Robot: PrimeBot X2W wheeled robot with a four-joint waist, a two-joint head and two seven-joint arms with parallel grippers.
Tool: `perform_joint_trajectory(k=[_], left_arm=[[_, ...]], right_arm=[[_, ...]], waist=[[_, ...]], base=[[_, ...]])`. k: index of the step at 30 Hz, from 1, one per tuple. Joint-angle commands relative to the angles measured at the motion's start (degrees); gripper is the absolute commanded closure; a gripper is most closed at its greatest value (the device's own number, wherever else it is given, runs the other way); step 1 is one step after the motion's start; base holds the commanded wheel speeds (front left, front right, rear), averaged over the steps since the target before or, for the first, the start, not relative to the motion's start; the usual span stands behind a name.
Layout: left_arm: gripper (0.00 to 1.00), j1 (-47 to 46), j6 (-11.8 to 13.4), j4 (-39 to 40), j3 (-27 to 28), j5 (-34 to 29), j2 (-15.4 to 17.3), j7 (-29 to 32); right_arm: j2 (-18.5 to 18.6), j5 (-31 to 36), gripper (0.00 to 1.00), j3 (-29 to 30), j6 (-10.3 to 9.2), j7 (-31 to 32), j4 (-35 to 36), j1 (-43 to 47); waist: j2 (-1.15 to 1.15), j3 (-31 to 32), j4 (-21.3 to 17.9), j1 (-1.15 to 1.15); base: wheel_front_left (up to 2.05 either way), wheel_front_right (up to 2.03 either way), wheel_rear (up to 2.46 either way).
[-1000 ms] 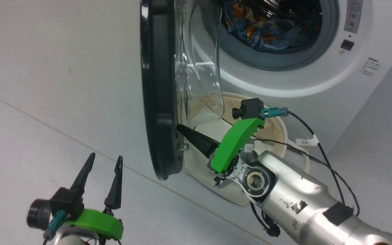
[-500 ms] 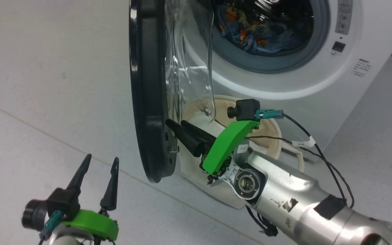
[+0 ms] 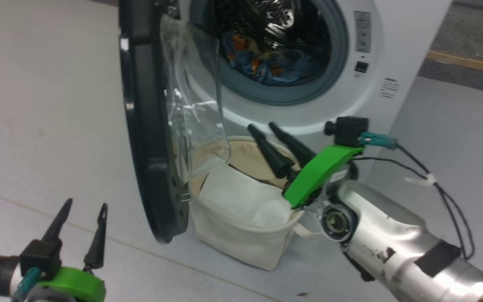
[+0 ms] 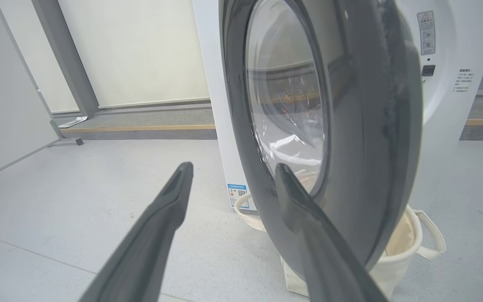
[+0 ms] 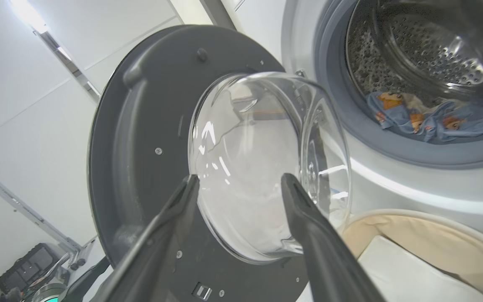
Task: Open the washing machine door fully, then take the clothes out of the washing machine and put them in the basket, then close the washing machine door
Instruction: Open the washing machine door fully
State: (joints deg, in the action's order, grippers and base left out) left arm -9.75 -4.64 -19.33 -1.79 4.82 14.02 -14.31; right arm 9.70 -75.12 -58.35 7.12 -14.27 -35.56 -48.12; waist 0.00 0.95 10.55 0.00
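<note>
Right end effector has left the door, fingers now spread, over the basket. Left end effector open, idle. Door looks wide enough; clothes next.

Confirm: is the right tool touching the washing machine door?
Apart. The head view shows the open right tool over the basket, with a plain gap between its fingertips and the glass bowl of the washing machine door.
</note>
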Motion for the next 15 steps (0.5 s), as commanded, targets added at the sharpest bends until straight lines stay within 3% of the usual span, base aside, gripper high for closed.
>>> perform_joint_trajectory(k=[1,9,15], left_arm=[[0.00,-1.43,-0.05,2.21,3.00,0.70,2.33,-0.35],[0.00,-0.71,-0.23,4.25,5.78,3.27,4.95,0.51],[0.00,-0.50,-0.56,5.34,7.52,5.40,6.53,0.88]], right_arm=[[0.35,4.16,0.00,3.72,0.36,-0.70,2.00,1.20],[0.63,27.14,0.00,24.50,0.36,-0.72,8.52,13.89],[-1.33,40.06,0.00,36.31,0.36,-0.72,14.93,23.17]], waist=[[0.00,0.80,-1.97,0.00],[0.00,1.28,-5.56,0.00],[0.00,1.10,-8.14,0.00]], base=[[0.00,0.00,0.00],[0.00,0.00,0.00],[0.00,0.00,0.00]])
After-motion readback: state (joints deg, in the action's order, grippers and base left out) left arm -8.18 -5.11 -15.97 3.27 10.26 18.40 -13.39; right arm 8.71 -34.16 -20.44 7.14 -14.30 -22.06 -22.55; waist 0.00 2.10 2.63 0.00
